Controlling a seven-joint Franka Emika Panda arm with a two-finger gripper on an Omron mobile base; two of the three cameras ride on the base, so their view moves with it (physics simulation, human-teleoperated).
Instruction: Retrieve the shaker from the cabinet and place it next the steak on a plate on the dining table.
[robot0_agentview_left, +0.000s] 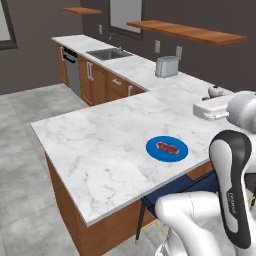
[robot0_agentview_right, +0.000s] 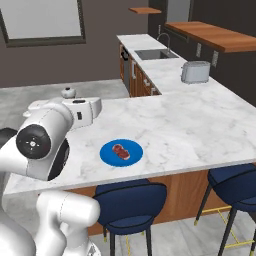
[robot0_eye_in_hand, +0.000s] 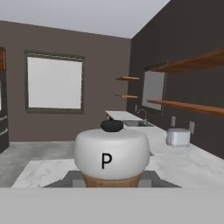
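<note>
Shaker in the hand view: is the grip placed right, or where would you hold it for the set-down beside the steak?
The gripper is shut on the shaker, low on its brown wooden body under the wide pale top marked P. That looks right: the body is narrower than the bulging top, and the shaker stands upright. I'd keep this side-on hold and lower it beside the steak on the blue plate.

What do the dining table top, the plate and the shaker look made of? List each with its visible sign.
Dining table: polished marble look, white with grey veins.
Plate: glossy bright blue, perhaps glazed ceramic or plastic; uniform colour.
Shaker: pale smooth top marked P, brown wood-like body below.
</note>
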